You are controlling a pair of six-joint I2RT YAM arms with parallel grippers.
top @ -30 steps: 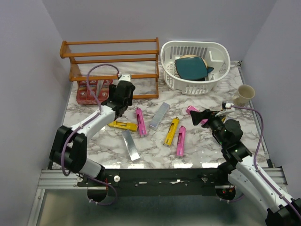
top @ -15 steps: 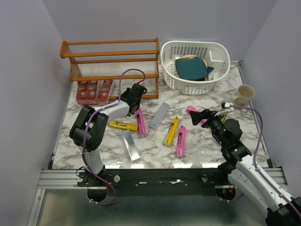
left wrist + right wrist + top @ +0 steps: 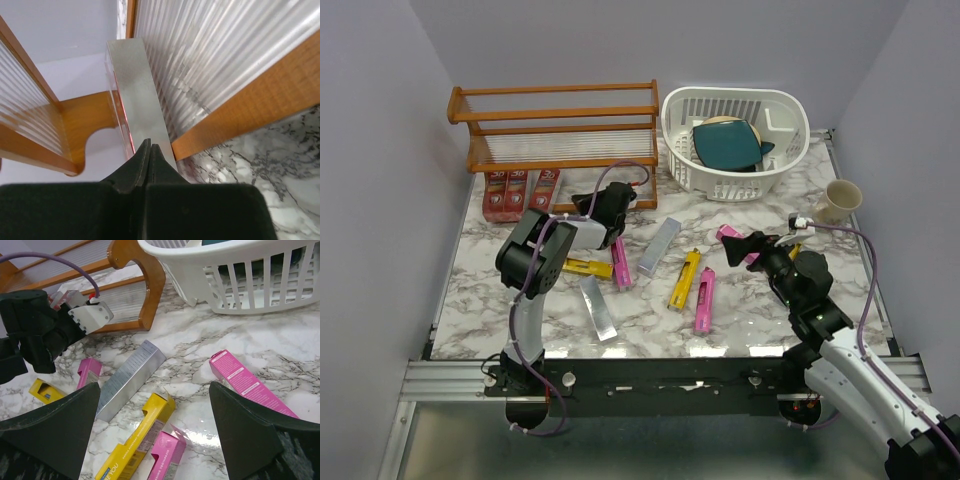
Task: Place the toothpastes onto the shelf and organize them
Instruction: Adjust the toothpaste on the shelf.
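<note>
The shelf [image 3: 555,118] stands at the back left. Three red toothpastes [image 3: 520,192] lie side by side under its lower tier. My left gripper [image 3: 586,206] is shut and empty by the shelf's right end. In the left wrist view its tips [image 3: 149,146] point at a carton with a silvery side and a red edge [image 3: 135,90] beside the wooden rail [image 3: 240,112]. Yellow [image 3: 685,279], pink [image 3: 704,300] and silver [image 3: 660,246] toothpastes lie loose mid-table. My right gripper [image 3: 750,245] hangs open above them [image 3: 155,390], next to a pink carton [image 3: 250,385].
A white slotted basket [image 3: 775,165] holding a teal object sits at the back right, close to the shelf's end. A beige cup [image 3: 838,200] stands near the right edge. More cartons, a yellow one [image 3: 582,266], a pink one [image 3: 619,260] and a silver one [image 3: 597,308], lie in front of the left arm.
My left gripper has come down and turned beside the red cartons and shut, and a third red carton now shows under the shelf. The right arm has not moved.
</note>
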